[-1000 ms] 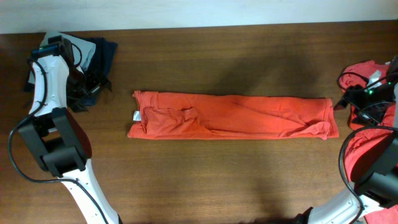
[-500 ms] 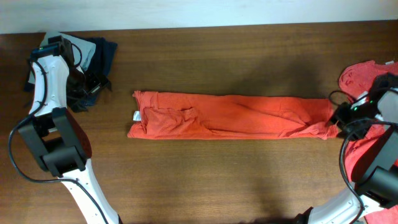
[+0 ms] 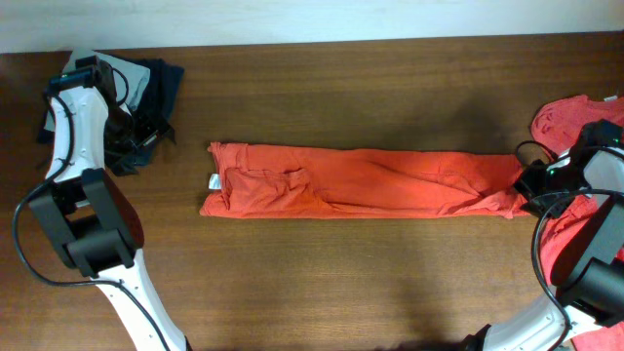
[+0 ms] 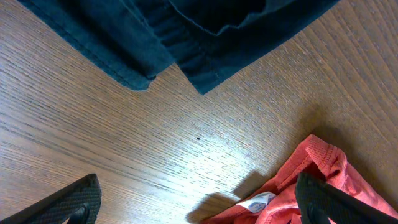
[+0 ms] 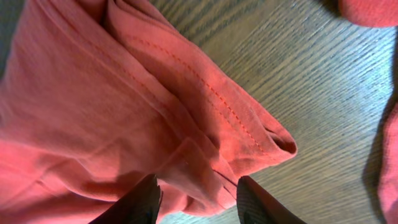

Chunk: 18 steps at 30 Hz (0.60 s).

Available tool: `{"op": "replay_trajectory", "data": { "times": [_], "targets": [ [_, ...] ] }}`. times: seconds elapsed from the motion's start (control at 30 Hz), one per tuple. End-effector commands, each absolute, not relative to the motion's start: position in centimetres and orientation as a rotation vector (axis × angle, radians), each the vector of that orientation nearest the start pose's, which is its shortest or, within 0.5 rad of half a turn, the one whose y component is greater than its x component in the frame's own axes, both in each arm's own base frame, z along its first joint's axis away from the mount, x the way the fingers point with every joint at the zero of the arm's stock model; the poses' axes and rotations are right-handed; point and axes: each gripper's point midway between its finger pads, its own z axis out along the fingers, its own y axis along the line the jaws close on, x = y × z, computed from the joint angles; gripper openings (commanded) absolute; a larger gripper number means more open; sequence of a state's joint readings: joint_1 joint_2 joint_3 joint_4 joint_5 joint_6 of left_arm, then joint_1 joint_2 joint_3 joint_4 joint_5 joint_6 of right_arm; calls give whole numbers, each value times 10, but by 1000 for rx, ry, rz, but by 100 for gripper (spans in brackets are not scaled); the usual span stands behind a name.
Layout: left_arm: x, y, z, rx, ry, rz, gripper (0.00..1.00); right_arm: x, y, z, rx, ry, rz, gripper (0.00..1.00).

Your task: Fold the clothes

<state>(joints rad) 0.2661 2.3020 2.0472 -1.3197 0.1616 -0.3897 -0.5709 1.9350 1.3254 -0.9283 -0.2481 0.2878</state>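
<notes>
An orange-red T-shirt (image 3: pixel 361 182) lies folded into a long strip across the middle of the table, with its collar and white neck label (image 3: pixel 214 180) at the left end. My right gripper (image 3: pixel 531 185) is at the strip's right end. In the right wrist view its jaws (image 5: pixel 199 199) straddle a bunched fold of the shirt's hem (image 5: pixel 205 143), still apart. More orange-red clothes (image 3: pixel 575 117) lie heaped at the right edge. My left gripper (image 3: pixel 154 132) hovers wide open over bare wood (image 4: pixel 199 205), up and left of the collar (image 4: pixel 311 180), holding nothing.
A dark navy folded garment (image 3: pixel 161 83) (image 4: pixel 186 31) and a pale grey-green one (image 3: pixel 136 70) sit at the back left corner, by the left arm. The heap of red cloth (image 5: pixel 373 9) lies just right of the right gripper.
My right gripper moved left from the red heap onto the shirt's right end, and its jaws have narrowed around the hem. The left arm and the shirt have not moved.
</notes>
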Motion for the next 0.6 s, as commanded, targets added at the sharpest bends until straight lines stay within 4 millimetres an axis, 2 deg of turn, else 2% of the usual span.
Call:
{"op": "replay_trajectory", "data": {
  "times": [0.0, 0.57],
  "targets": [
    [443, 91, 69, -1015, 2956, -265, 99, 327, -160, 31, 1330, 2729, 389, 46],
    [443, 91, 69, -1015, 2956, -265, 99, 330, -162, 26, 1377, 2698, 376, 46]
  ]
}}
